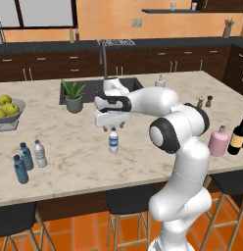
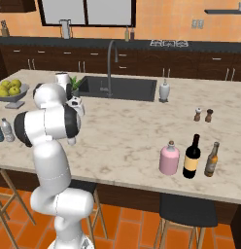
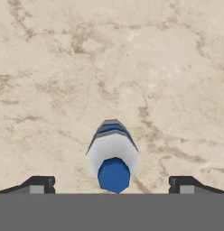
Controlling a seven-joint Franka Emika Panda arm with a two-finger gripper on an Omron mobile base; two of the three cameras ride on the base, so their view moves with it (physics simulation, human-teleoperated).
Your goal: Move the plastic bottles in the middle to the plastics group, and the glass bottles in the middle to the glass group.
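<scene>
Clear plastic water bottle with a blue label (image 1: 113, 140) stands upright on the beige marble island counter (image 1: 143, 147), in front of the sink (image 1: 94, 88) and well apart from everything else, directly under the two-finger gripper (image 1: 113, 125). The gripper hangs just above the bottle's top with its dark fingertips (image 3: 39, 184) spread wide to either side, touching nothing; in the hand view the bottle (image 3: 113, 158) sits centred between them, seen from above, and its cap looks blue there. Far to the left of the sink, near the counter's front edge, two small blue-tinted ribbed bottles with blue caps (image 1: 23, 163) stand close together, and a plain greyish-clear water bottle (image 1: 40, 153) stands just beside them on their right. Far to the right of the sink, also near the front edge, a squat pink bottle with a narrow neck and brownish stopper (image 2: 169, 157) stands just beside a tall dark wine bottle with a cream label (image 2: 192, 156), with a slimmer brown bottle (image 2: 212, 160) on the wine bottle's other side. A small potted green plant (image 1: 73, 96) stands at the sink's left corner, a white soap dispenser (image 2: 164, 90) at its right edge, and two small salt and pepper shakers (image 2: 203, 115) stand to the right of the sink. A grey bowl of yellow-green fruit (image 1: 7, 112) stands left of the plant.
</scene>
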